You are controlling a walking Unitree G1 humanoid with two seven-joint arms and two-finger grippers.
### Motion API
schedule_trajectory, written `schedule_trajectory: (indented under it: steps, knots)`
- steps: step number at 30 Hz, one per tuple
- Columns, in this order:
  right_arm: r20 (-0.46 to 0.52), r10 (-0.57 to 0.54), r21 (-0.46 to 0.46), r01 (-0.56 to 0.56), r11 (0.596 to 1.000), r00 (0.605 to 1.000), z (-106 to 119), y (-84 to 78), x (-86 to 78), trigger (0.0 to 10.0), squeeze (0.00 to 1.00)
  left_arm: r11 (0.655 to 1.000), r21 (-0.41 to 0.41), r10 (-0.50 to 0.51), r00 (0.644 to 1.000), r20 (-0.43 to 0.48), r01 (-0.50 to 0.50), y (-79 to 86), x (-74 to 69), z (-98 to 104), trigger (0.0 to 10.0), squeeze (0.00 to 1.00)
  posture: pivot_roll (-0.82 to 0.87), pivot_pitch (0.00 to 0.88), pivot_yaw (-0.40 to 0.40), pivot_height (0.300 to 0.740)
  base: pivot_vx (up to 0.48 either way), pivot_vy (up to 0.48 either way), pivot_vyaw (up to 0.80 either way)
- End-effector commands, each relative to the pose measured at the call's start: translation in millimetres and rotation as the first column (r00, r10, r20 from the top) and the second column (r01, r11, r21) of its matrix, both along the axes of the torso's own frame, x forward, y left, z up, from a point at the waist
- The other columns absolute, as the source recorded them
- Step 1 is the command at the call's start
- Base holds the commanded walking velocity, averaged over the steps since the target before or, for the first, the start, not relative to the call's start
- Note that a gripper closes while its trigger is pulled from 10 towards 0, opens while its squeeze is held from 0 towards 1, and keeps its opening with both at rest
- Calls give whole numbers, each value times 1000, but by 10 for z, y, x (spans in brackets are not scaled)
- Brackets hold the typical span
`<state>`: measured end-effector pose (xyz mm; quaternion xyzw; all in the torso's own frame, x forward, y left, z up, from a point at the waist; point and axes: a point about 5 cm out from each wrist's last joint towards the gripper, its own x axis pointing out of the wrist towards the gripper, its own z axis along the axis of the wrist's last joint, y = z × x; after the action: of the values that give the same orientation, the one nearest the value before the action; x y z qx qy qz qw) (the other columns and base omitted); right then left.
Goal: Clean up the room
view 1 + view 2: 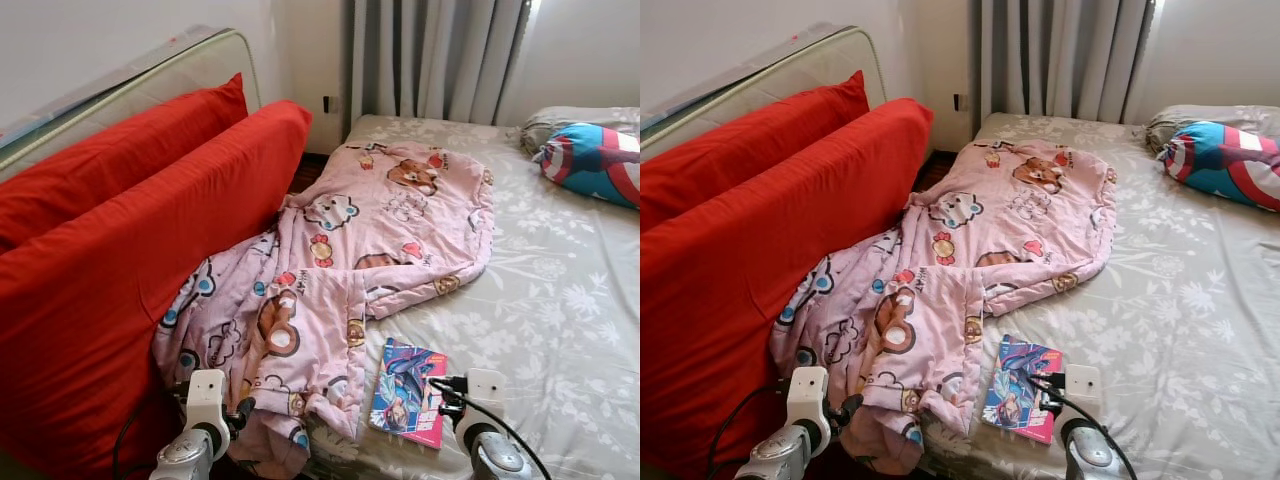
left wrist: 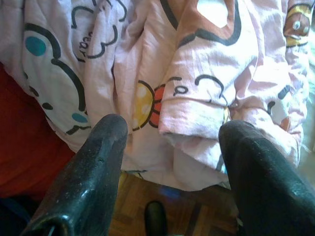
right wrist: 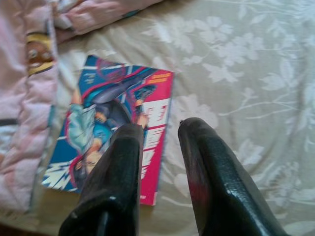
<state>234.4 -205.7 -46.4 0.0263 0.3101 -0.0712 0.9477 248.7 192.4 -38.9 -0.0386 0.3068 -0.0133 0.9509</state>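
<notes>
Right gripper (image 3: 160, 130) hovers over the near edge of the bed, fingers a little apart, nothing between them; one finger is over the pink edge of the comic book (image 3: 110, 125), the other over bare sheet. Left gripper (image 2: 172, 132) is wide open and empty, at the blanket (image 2: 197, 73) where it hangs off the bed corner, wood floor (image 2: 197, 216) below.

The comic book lies flat on the grey floral sheet (image 1: 560, 300) near the bed's front edge, just beside the blanket's hanging corner. The pink cartoon blanket is crumpled, spread from mid-bed down over the side, against the red cushions (image 1: 120, 250) leaning on the left. A blue, red and white pillow (image 1: 595, 160) sits at the far right of the bed. Grey curtains (image 1: 430, 60) hang behind.
</notes>
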Motion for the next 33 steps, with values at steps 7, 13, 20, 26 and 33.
schedule_trajectory:
  steps: [7, 13, 20, 26, 33]
  knots:
    - [126, -22, -58, 30, 998, 992, 42, -65, -80, 10000, 0, 999, 8, 44, 998, 47, -44, 72, -38, 8, 10000, 0, 11, 0, 61, 726, 0, 0, 0]
    - [256, -49, -77, 71, 994, 965, 139, -183, -120, 10000, 0, 999, -3, 32, 982, 185, -32, 14, 101, 162, 10000, 0, 25, 0, 43, 726, 0, 0, 0]
    - [498, 95, -137, -29, 990, 862, 462, 27, 10, 10000, 0, 998, -2, 58, 897, 439, -63, 31, 230, 473, 10000, 0, 44, 0, 16, 726, 0, 0, 0]
    - [560, 39, -101, 21, 995, 827, 540, 112, -54, 10000, 0, 999, 25, 22, 854, 521, -41, 65, 196, 584, 10000, 0, 18, 0, 24, 726, 0, 0, 0]
    - [549, 20, -105, 45, 993, 835, 561, 110, -130, 10000, 0, 997, 49, 23, 806, 591, -64, 130, 147, 724, 10000, 0, 26, 0, 22, 726, 0, 0, 0]
